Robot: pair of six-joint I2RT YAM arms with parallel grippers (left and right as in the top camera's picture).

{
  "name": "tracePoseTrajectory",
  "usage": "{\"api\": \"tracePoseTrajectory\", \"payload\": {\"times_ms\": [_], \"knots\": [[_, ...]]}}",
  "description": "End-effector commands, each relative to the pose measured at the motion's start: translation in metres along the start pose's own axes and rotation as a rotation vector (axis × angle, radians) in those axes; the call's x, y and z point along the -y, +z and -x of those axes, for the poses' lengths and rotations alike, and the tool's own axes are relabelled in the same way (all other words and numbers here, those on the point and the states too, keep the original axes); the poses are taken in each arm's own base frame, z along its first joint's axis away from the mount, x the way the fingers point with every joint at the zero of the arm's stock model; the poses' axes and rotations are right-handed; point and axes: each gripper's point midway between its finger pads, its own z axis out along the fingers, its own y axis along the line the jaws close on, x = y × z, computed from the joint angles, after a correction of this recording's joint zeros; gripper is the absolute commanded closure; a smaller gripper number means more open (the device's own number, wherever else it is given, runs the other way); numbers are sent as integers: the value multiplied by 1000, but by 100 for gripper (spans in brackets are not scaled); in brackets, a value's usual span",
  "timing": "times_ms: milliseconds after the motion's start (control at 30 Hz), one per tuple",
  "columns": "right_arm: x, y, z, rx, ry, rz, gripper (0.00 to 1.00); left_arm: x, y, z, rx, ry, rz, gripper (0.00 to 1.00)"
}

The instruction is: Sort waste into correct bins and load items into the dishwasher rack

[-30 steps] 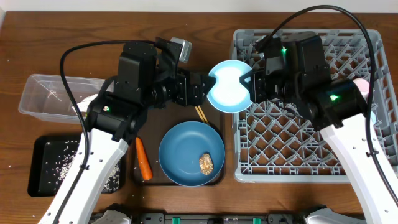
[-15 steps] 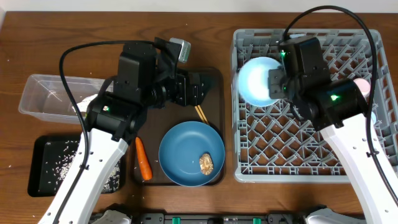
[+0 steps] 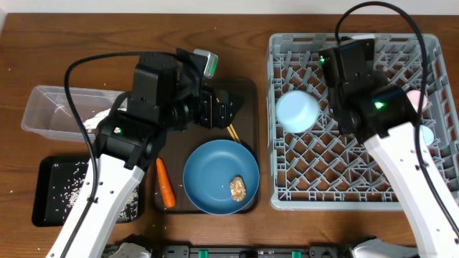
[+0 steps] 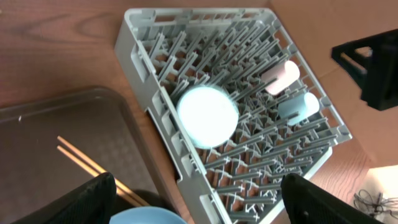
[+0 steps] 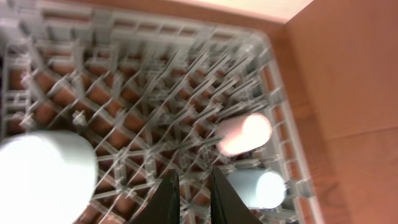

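Right fingers (image 5: 166, 196) barely parted, pinching nothing, above dishwasher rack (image 3: 401, 179); small pale blue bowl (image 3: 297, 111) rests on pegs by rack's left wall, likely loosely seated, so a careless arm sweep could tip it; left gripper (image 4: 196, 186) spread wide, empty, near wooden chopsticks (image 4: 93, 165).

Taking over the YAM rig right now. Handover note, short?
Left end effector: open, empty, over the brown tray.
Right end effector: fingers slightly apart, empty, over the rack.
Done: bowl, pink cup and blue cup in the rack; rice in the black tray; napkin in the clear tub.
Left: carrot, chopsticks, plate with a food lump on it. Wrapper not in view.
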Motion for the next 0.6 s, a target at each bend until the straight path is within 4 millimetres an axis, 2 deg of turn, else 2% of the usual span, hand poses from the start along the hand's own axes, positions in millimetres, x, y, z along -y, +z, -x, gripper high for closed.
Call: {"api": "tracePoseTrajectory", "payload": {"times_ms": [0, 100, 167, 233, 367, 433, 567], "knots": [[-23, 13, -12, -106, 124, 163, 84, -3, -2, 0, -1, 26, 13, 14], [-41, 17, -18, -174, 169, 299, 79, -8, 5, -5, -26, 27, 19, 14], [-38, 21, -24, -217, 227, 305, 73, -9, 9, -9, -44, 20, 20, 14], [-43, 22, -32, -277, 258, 367, 72, -8, 12, -12, -59, 22, 15, 14], [-68, 22, -49, -380, 232, 508, 71, 2, 17, -17, -79, 88, -8, 14], [-74, 26, -56, -410, 215, 514, 69, 3, 18, -20, -87, 114, 0, 14], [-88, 25, -60, -432, 185, 578, 67, -28, 13, -27, -111, 88, 168, 14]]}}
